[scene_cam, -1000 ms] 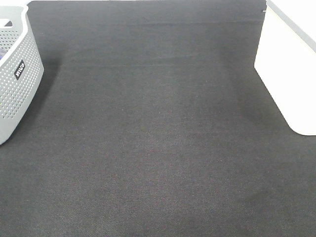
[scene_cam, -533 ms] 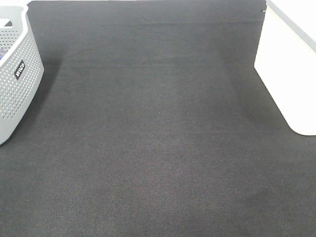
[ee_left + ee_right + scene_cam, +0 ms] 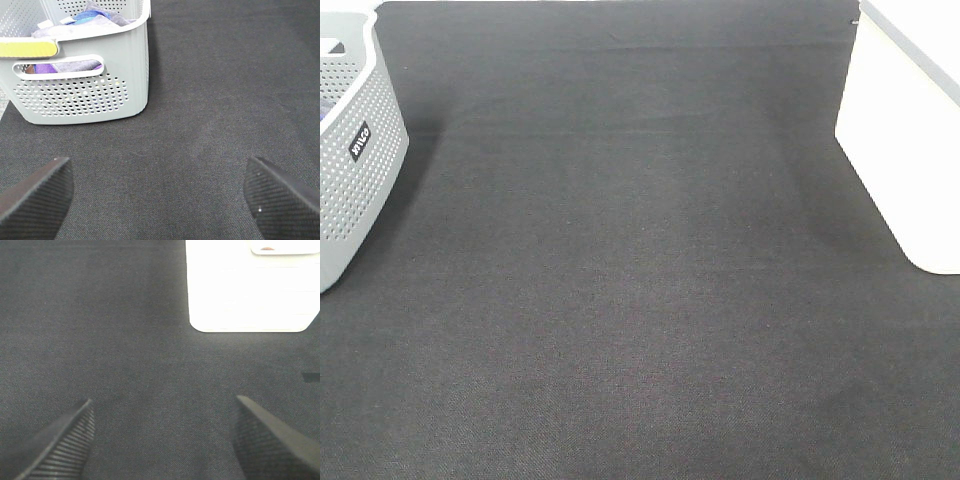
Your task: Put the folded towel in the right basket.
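Observation:
The right basket (image 3: 910,130) is a plain white bin at the right edge of the high view; it also shows in the right wrist view (image 3: 250,287). No folded towel lies on the dark mat. Purple and blue cloth (image 3: 75,25) sits inside the grey perforated left basket (image 3: 100,95), and I cannot tell if it is the towel. My left gripper (image 3: 160,200) is open and empty above the mat, short of the grey basket. My right gripper (image 3: 162,440) is open and empty above the mat, short of the white basket. Neither gripper shows in the high view.
The grey perforated basket (image 3: 350,160) stands at the left edge of the high view. A dark grey mat (image 3: 640,280) covers the table between the two baskets.

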Controlling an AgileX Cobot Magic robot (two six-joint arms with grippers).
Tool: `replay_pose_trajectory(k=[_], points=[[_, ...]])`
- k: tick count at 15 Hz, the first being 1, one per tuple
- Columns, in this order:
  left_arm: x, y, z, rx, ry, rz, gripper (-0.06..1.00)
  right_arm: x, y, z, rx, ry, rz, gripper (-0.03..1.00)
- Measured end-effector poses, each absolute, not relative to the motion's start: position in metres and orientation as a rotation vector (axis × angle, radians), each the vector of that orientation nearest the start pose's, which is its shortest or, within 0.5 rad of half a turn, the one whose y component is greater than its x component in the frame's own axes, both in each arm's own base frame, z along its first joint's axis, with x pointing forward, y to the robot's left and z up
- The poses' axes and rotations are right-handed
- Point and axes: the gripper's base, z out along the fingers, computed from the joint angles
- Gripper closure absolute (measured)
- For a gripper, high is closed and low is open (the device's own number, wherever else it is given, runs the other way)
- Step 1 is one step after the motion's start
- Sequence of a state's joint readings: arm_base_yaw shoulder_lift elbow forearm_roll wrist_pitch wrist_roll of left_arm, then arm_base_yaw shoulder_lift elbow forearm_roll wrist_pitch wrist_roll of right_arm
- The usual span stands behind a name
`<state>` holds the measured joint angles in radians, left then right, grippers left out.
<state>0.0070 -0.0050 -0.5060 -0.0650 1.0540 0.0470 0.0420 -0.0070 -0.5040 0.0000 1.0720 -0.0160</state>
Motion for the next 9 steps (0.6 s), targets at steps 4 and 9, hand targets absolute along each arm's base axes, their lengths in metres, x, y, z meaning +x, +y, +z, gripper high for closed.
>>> replay_pose_trajectory(k=[4, 9], points=[[-0.0062, -0.0052, 0.2796, 0.044, 2.025, -0.043, 0.07, -0.0069, -0.0003, 0.2774, -0.059, 2.044, 0.016, 0.25], [-0.0062, -0.0052, 0.2796, 0.044, 2.025, -0.043, 0.07, -0.0069, -0.0003, 0.2774, -0.059, 2.044, 0.016, 0.25]])
